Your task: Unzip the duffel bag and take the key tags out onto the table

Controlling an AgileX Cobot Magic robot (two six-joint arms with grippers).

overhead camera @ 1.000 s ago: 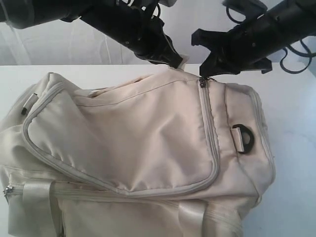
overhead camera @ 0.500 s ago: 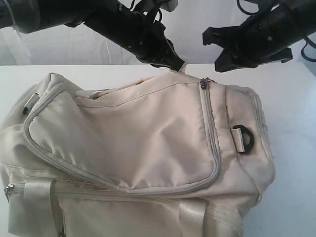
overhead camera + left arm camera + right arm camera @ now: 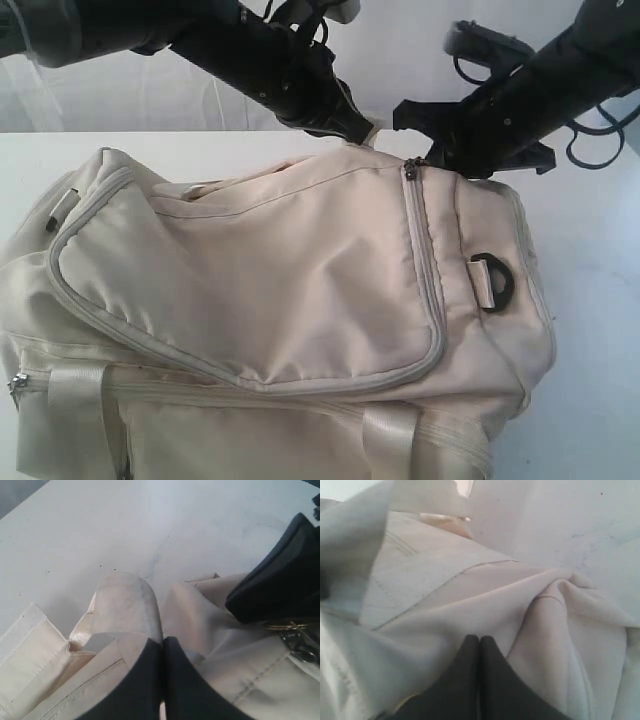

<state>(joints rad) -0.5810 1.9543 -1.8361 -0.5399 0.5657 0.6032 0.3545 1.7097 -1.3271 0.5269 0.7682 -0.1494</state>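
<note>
The cream duffel bag (image 3: 280,290) fills most of the white table (image 3: 600,300), and its grey zipper (image 3: 425,270) is closed. My left gripper (image 3: 358,132) is at the bag's far top edge, shut on a satin strap loop (image 3: 127,605); its tips (image 3: 162,642) are held slightly apart by it. My right gripper (image 3: 438,158) is shut and rests on the bag fabric (image 3: 470,590) right beside the metal zipper pull (image 3: 412,166). Nothing shows between its fingertips (image 3: 479,640). The key tags are hidden.
A black D-ring (image 3: 497,280) on a fabric tab sits on the bag's right end. Webbing handles (image 3: 390,435) lie at the near edge, and a second zipper pull (image 3: 15,385) is at the left. Bare tabletop (image 3: 150,520) stretches beyond the bag.
My right gripper rose off the bag half a second ago and has come back down beside the zipper pull, still shut. The left gripper and the bag have stayed put.
</note>
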